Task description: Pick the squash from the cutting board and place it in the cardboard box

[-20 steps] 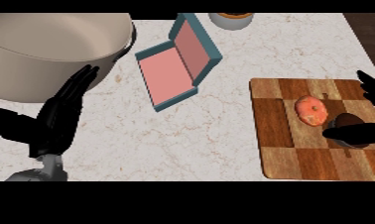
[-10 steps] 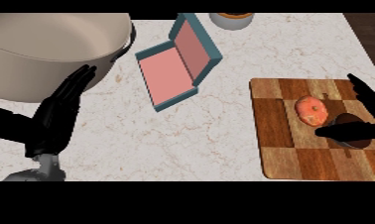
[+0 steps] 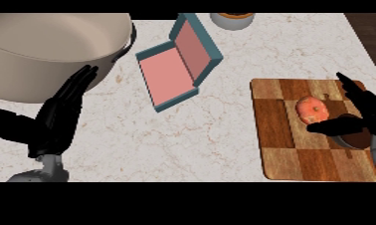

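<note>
The squash, small, orange-pink and rounded, lies on the wooden checkered cutting board at the right. My right hand is open beside it, thumb reaching toward the squash's lower side and fingers stretched past its right side; it does not hold it. The box lies open at the centre, teal outside and pink inside, with its lid tilted up at the right. My left hand rests open at the lower left, fingers pointing up.
A large beige pot fills the upper left, close to my left hand's fingertips. A small cup stands at the counter's far edge. Marble counter lies between the box and the board.
My right hand has moved left and inward toward the squash, its thumb now closer under it. The left hand has barely shifted.
</note>
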